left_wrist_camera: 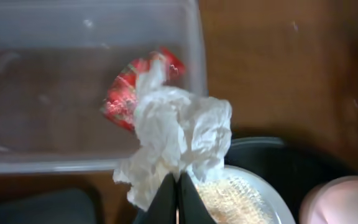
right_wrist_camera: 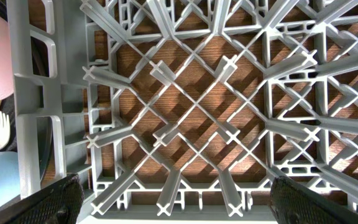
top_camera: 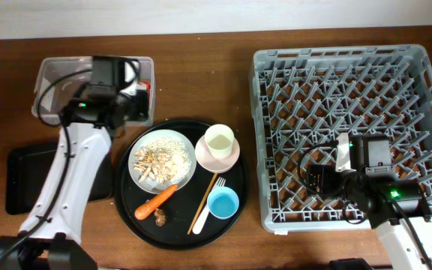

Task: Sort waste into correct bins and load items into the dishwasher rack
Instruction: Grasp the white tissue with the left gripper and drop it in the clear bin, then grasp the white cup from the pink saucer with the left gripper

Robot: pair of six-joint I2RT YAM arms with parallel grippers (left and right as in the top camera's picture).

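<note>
Crumpled white tissue (left_wrist_camera: 179, 124): was pinched in my left gripper (left_wrist_camera: 178, 186), over a corner of the clear rectangular plastic tub (left_wrist_camera: 42, 165).
Left jaws: clamped on it.
Right gripper (right_wrist_camera: 179, 202): jaws were spread wide over the grey plastic lattice rack (right_wrist_camera: 191, 112).

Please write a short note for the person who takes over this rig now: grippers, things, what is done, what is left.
Left gripper: jaws shut on the white tissue, at the rim of the tub, not released.
Right gripper: open, empty, above the rack.
On the round tray: plate with scraps, carrot, brown bit, bowl with the cream cup, blue cup, fork, chopstick.
Done: red wrapper in the tub, nothing loaded, as far as visible.
Left: everything else.
</note>
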